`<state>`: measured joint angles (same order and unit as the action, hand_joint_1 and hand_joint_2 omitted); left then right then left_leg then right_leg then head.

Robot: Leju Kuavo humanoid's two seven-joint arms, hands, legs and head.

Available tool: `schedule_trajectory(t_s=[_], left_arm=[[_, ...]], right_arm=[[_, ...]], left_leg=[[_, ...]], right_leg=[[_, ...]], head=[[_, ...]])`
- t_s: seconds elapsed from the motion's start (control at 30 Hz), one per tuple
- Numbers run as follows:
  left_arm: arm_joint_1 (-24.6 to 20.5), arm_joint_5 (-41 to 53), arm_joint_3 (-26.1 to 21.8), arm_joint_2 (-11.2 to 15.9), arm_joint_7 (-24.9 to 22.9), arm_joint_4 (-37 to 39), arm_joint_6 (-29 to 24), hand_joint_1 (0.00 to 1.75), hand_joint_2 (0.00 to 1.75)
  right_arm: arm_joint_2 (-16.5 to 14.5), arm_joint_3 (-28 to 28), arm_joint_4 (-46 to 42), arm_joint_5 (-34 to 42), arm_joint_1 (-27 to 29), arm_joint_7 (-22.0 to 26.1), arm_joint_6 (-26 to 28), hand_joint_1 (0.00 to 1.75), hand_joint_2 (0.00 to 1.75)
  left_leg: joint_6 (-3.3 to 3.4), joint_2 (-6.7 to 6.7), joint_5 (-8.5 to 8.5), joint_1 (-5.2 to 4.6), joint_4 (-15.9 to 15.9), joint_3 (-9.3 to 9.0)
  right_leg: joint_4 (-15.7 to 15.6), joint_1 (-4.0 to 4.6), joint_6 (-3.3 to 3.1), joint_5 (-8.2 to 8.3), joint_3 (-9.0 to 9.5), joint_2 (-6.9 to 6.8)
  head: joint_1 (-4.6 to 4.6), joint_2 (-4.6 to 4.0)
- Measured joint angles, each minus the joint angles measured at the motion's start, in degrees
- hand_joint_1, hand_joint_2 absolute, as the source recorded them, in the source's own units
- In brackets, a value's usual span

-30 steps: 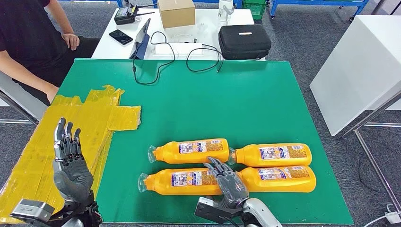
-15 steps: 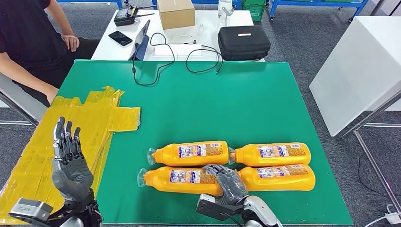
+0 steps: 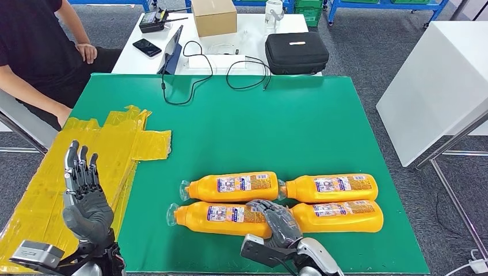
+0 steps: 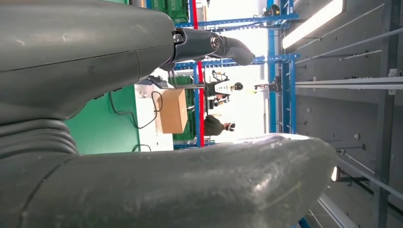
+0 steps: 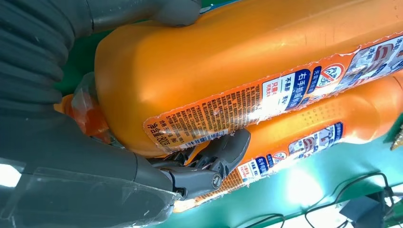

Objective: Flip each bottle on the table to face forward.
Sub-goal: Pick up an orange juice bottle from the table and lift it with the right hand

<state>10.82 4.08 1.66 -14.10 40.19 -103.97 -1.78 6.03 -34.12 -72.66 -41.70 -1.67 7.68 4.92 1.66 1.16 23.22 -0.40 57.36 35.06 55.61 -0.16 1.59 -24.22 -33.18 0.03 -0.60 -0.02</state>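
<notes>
Four orange bottles (image 3: pixel 233 186) lie in two rows at the lower middle of the green tabletop (image 3: pixel 276 123). The right hand (image 3: pixel 280 223) wraps the near-left bottle (image 3: pixel 221 218), hiding its base. The left hand (image 3: pixel 85 195) stands spread, holding nothing, at lower left.

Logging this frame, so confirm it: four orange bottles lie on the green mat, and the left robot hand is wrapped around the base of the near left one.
One thing is wrong: the right robot hand grips the near left bottle, not the left. The head view shows the left robot hand raised over the yellow tape, holding nothing. Four orange bottles do lie on the green mat.
</notes>
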Motion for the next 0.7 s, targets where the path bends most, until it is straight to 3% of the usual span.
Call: schedule_trajectory(t_s=[0.2, 0.7], left_arm=[[0.5, 0.1, 0.0, -0.3, 0.0, -0.6, -1.1, 0.00, 0.00], [1.1, -1.1, -1.5, -1.9, -0.1, -1.3, 0.2, 0.00, 0.00]], right_arm=[[-2.2, 1.4, -2.9, 3.2, 2.7, 3.0, 4.7, 1.75, 1.75], [-6.3, 6.1, -10.0, 5.2, 6.4, 6.3, 4.8, 1.75, 1.75]], left_leg=[[0.04, 0.02, -0.13, 0.01, 0.0, 0.31], [0.07, 0.06, -0.14, -0.02, 0.0, 0.60]], right_leg=[[0.0, 0.00, 0.02, 0.07, 0.30, -0.01], [0.0, -0.02, 0.02, 0.04, 0.09, -0.02]], head=[[0.00, 0.00], [-0.01, 0.00]])
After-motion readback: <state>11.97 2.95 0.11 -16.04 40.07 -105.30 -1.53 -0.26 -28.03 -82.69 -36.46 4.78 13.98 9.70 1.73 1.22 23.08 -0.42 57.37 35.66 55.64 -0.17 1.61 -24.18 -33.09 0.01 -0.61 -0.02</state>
